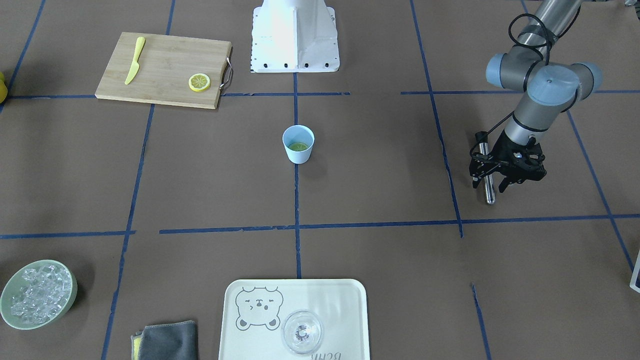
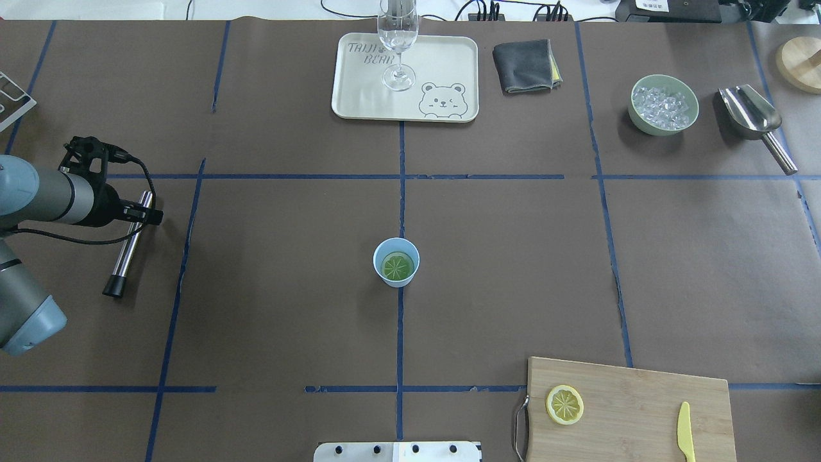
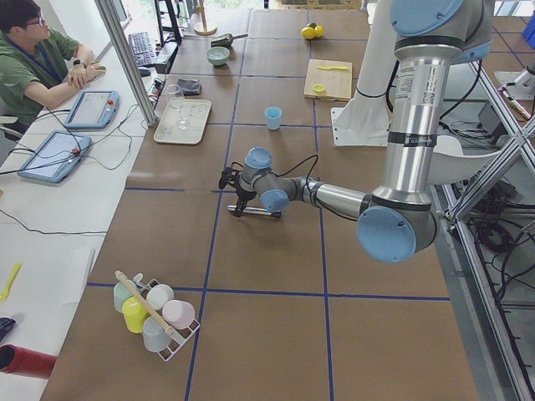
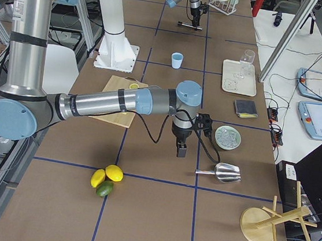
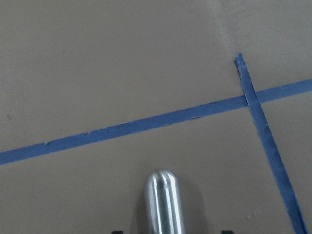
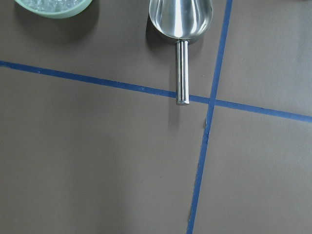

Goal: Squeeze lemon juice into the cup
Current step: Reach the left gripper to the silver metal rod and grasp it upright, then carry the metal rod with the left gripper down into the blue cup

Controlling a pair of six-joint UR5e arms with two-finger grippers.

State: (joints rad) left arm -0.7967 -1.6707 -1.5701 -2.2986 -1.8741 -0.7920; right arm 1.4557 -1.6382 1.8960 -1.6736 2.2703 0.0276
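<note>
Lemon flat, face up, on cutting board; cup upright; left fingers apart astride rod; right fingers: cannot tell.

Far centre: cream bear-print tray with a clear stemmed glass upright on it; grey cloth just right of tray. Far right: green bowl of ice, steel scoop beside it. Near right: wooden cutting board carrying a yellow knife; left: metal rod lying flat.
</note>
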